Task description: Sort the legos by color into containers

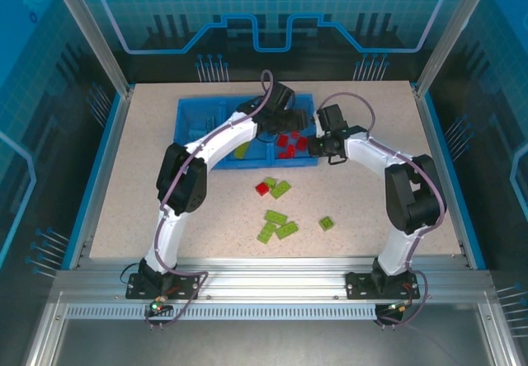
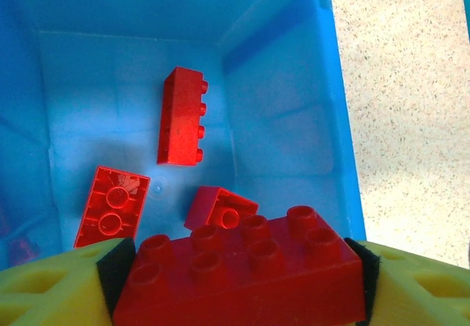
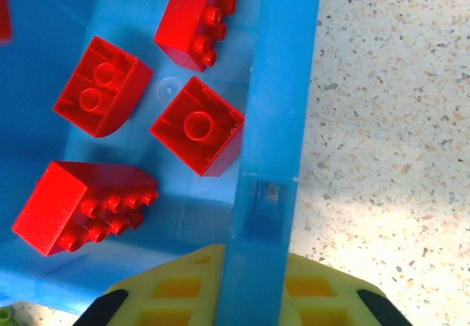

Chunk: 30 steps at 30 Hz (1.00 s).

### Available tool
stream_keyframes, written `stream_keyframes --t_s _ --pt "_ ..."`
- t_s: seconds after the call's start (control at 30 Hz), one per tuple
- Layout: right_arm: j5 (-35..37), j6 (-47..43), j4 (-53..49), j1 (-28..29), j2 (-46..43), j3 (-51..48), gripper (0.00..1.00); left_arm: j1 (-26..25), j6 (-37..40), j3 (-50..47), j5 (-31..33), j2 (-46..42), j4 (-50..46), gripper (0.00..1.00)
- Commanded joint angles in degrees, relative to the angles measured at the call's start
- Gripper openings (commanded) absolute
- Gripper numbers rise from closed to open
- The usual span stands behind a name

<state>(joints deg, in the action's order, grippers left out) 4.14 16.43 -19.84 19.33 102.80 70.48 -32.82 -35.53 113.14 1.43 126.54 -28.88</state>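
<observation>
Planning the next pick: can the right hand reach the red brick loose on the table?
Probably not yet: the right hand is shut on the tray wall. Freed, little blocks it: the red brick lies uncovered beside green bricks.

The left arm (image 1: 186, 180) rose from its base, folded at the elbow and reached forward and to the right, wrist tipped downward. The left hand (image 2: 239, 285) had a pad pressed on each end of a red brick (image 2: 242, 263). The right arm (image 1: 408, 193) arched forward and leftward. The right hand (image 3: 253, 296) was clamped on the tray wall (image 3: 275, 120), one finger on either side.
</observation>
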Motion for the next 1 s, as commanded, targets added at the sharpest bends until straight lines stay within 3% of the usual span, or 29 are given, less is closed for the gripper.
stream_keyframes --t_s 0.0,0.1,0.27,0.4,0.53,0.77,0.97 --pt "0.3 -1.9 -3.7 0.6 -2.7 -2.8 0.11 0.2 0.6 -1.0 0.2 -3.2 -2.6 0.87" --pt "-1.2 -1.2 -3.3 0.3 -4.0 -4.1 0.13 0.0 1.1 -5.0 1.0 -7.9 -0.8 0.99" --pt "-3.1 -0.7 -3.7 0.3 -4.5 -3.8 0.17 -0.1 4.3 -13.3 4.1 -16.3 0.1 0.99" --pt "-3.3 -0.6 -3.8 0.4 -4.5 -3.5 0.17 -0.1 9.4 -28.0 6.5 -25.0 4.3 0.99" --pt "-4.1 -0.3 -3.3 0.3 -4.3 -3.6 0.17 -0.1 13.5 -42.6 2.4 -32.3 9.2 0.98" --pt "-4.4 0.2 -3.5 0.3 -4.1 -3.6 0.19 -2.9 21.3 -50.7 1.1 -33.1 9.5 0.81" --pt "-4.1 0.4 -4.2 0.2 -3.9 -2.7 0.20 -4.2 25.8 -53.4 1.6 -29.8 11.3 0.79"
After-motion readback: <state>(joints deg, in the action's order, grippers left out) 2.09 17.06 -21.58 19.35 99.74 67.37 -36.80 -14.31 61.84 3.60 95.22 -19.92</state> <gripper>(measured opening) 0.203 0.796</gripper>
